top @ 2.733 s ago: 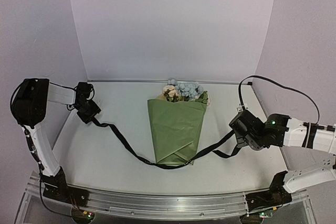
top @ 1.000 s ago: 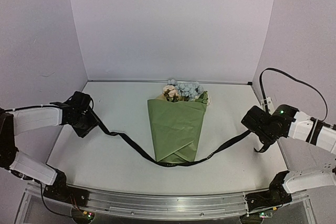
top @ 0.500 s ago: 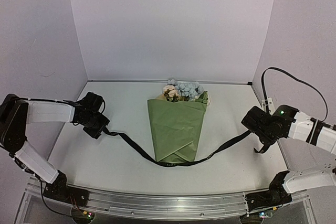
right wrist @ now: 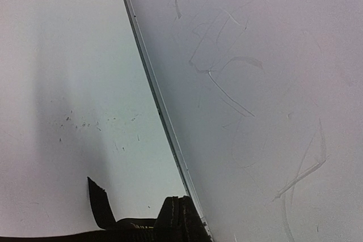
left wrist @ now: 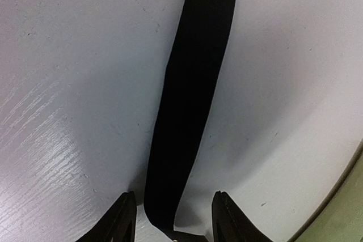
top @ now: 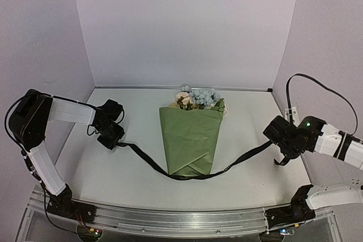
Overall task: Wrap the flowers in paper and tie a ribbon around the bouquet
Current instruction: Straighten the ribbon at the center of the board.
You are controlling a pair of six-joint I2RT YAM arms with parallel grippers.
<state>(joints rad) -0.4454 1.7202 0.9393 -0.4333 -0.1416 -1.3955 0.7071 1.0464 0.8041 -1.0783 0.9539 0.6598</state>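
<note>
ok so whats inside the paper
Flowers: cream and pale blue heads poke out of the top of the paper. The stems are hidden by the wrap.

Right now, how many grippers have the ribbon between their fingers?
2. The left gripper, left of the bouquet, has open jaws around the ribbon. The right gripper, right of the bouquet, is shut on it near the other end. No gripper is hidden.

white arms [top: 68,111], black joints; black cables [top: 317,86]; left gripper [left wrist: 174,208] black-fingered (green led [top: 307,123] right)
</note>
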